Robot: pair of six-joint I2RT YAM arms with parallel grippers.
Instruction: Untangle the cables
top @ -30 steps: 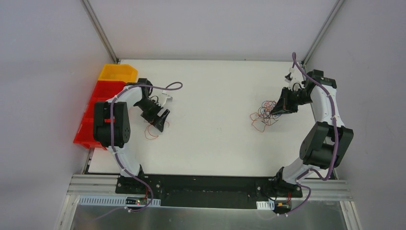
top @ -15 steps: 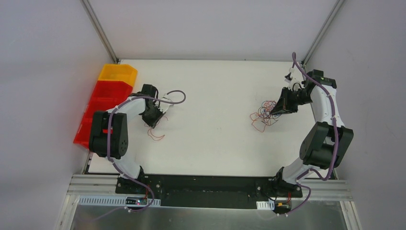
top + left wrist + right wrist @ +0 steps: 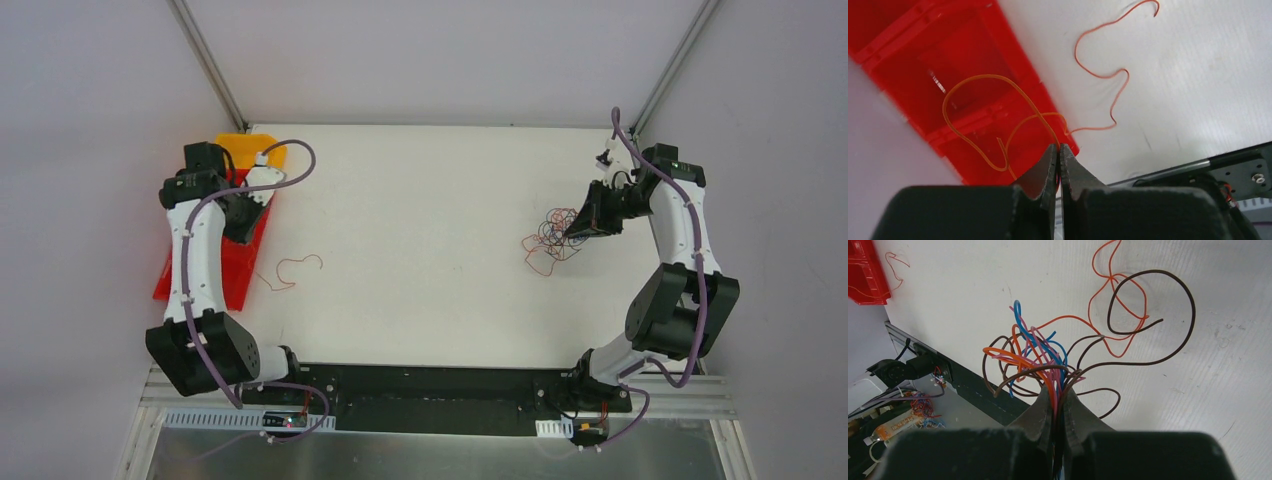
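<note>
My left gripper [image 3: 243, 212] hangs over the red bin [image 3: 190, 272] at the table's left edge, shut on a thin orange cable [image 3: 983, 76] that loops out from the closed tips [image 3: 1058, 146] above the bin. The same cable's far end lies curled on the white table beside the bin, also in the left wrist view. On the right, my right gripper [image 3: 578, 229] is shut on a tangle of cables [image 3: 548, 243]. Brown, orange, blue and pink cables [image 3: 1038, 352] fan out from between its tips [image 3: 1058, 386].
A yellow bin [image 3: 243, 150] stands behind the row of red bins on the left. The black base rail [image 3: 430, 385] runs along the near table edge. Slanted frame posts [image 3: 205, 60] rise at both back corners.
The left gripper shut on the orange cable and swung from the table's left-middle out over the red bin. The cable's far end stayed on the table. The right arm has not moved.
</note>
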